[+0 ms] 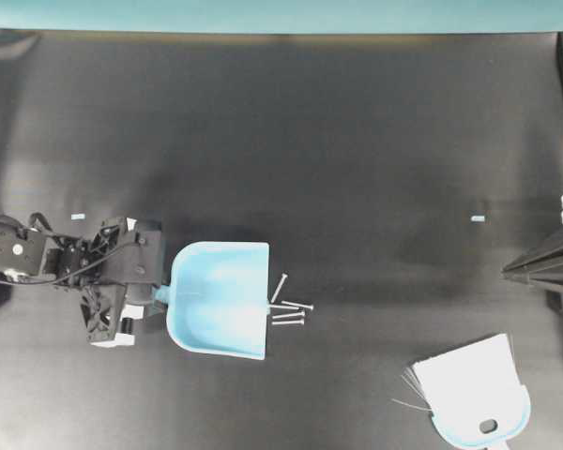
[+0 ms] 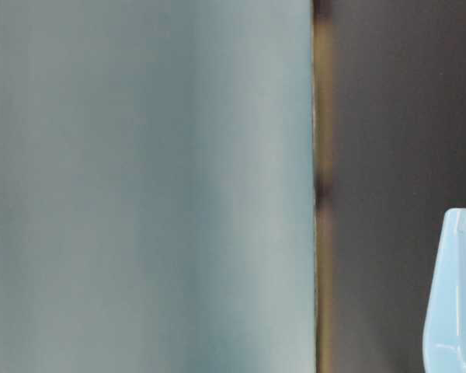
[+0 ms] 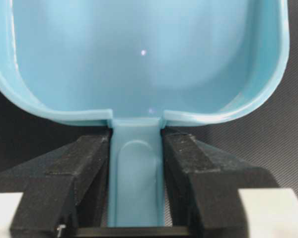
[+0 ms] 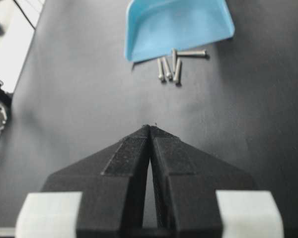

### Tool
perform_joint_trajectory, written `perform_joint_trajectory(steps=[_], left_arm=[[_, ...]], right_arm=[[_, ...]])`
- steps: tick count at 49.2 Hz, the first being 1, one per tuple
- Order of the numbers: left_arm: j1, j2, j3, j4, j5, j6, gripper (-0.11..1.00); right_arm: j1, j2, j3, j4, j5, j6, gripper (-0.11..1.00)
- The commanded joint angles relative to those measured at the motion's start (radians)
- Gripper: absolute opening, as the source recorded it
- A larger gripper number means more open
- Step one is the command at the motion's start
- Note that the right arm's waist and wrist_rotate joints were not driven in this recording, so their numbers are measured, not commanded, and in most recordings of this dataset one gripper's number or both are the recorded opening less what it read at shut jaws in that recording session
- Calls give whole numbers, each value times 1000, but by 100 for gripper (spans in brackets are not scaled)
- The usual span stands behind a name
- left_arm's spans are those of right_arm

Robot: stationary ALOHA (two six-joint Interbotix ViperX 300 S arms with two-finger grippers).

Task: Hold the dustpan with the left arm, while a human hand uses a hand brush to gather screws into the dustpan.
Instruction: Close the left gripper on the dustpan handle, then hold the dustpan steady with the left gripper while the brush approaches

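A: What is lying under everything?

B: A black table (image 1: 291, 131) is filling the overhead view, with a pale teal strip running along its far edge.

A: And the biggest thing on it?

B: The left arm (image 1: 47, 258) is reaching in from the left side, and its gripper (image 3: 136, 148) is clamping the short handle of the dustpan (image 1: 220, 298). The pan is lying flat in the lower middle of the table, its open mouth facing right, away from the arm.

A: How is the grip looking up close?

B: The left wrist view is showing what the overhead one is hiding: both black fingers (image 3: 87, 163) are pressing against the sides of the blue handle, one on each side, just behind the pan's back wall.

A: The other arm?

B: The right gripper (image 4: 150, 130) is waiting at the right edge, well apart from the pan, its jaws closed tip to tip on nothing. Its camera is looking along the table at the pan's mouth.

A: The brush?

B: The hand brush (image 1: 477, 389) is lying at the lower right, white bristles fanning toward the upper left. Only the overhead view is catching it.

A: The smallest bits?

B: The screws (image 1: 289, 307) are lying in a loose bunch just beside the pan's open lip. The table-level view is mostly blurred, showing only a corner of the pan.
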Motion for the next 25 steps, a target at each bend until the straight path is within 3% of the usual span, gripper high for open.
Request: perform_joint_trajectory(steps=[1, 25], left_arm=[[-2, -34, 2, 3, -12, 0, 30], [2, -97, 18, 3, 49, 2, 30]], right_arm=[[0, -15, -3, 0, -2, 0, 0], [0, -72, 6, 2, 21, -2, 0]])
